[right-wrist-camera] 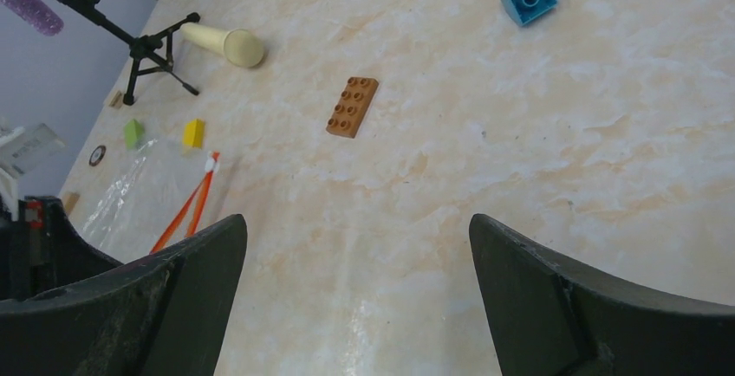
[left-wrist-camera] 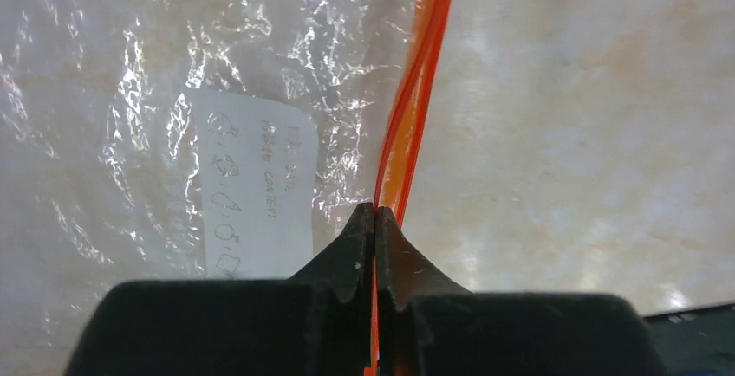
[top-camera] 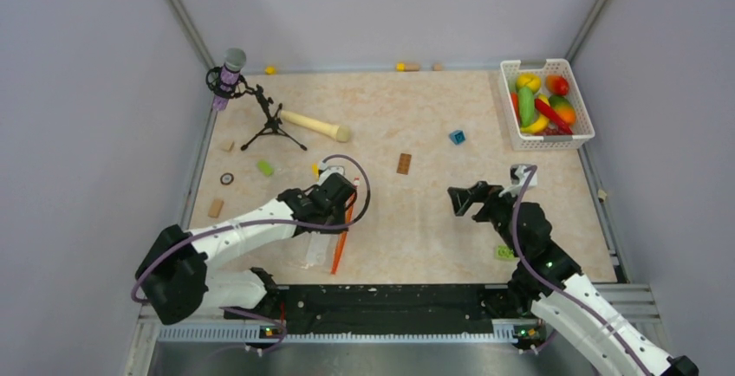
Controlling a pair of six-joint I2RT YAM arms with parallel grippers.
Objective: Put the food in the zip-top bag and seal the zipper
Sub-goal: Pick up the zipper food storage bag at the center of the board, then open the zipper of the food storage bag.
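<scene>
The left gripper [left-wrist-camera: 374,220] is squeezed all the way shut, and it is pinching the thin orange-red zipper strip [left-wrist-camera: 414,107] of the clear floppy plastic bag [left-wrist-camera: 173,90]. I cannot tell if it has one lip of the strip or both. The bag lies flat on the pale marble-look table [top-camera: 416,220], close to the near edge and on the left side. The strip runs along the bag's right edge, and its long way goes from near to far. So the bag's mouth faces right, toward the other arm. The right gripper [top-camera: 459,198] has its jaws spread wide apart and holds nothing. It hangs over bare table, well apart from the bag. The small shiny toy fruits and vegetables [top-camera: 542,103] are all piled in the white plastic basket with holes [top-camera: 579,138], in the far right corner. None are in the bag yet. The right arm is much nearer to the food, so it looks like the one to fetch a piece and bring it left to the bag's mouth.
</scene>
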